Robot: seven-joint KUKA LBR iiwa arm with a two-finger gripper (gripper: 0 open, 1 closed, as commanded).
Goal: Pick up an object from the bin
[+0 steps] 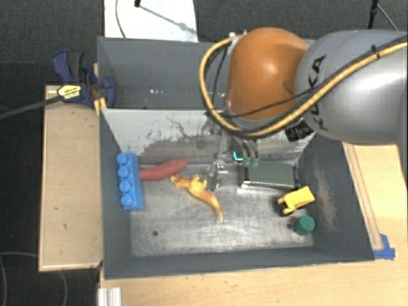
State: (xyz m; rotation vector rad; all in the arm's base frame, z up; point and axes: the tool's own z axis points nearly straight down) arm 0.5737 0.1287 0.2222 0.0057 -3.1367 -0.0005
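The gripper (217,173) is seen low over the scratched grey bin floor (191,231), just beside an orange toy figure (205,195). Whether it is clenched or released cannot be told. A red sausage-shaped piece (162,169) is found on its view-left side and a yellow toy truck (295,200) on its view-right.

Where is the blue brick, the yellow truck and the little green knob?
blue brick (129,182), camera view, middle of its studded top
yellow truck (295,200), camera view, middle of its body
green knob (305,224), camera view, its round top
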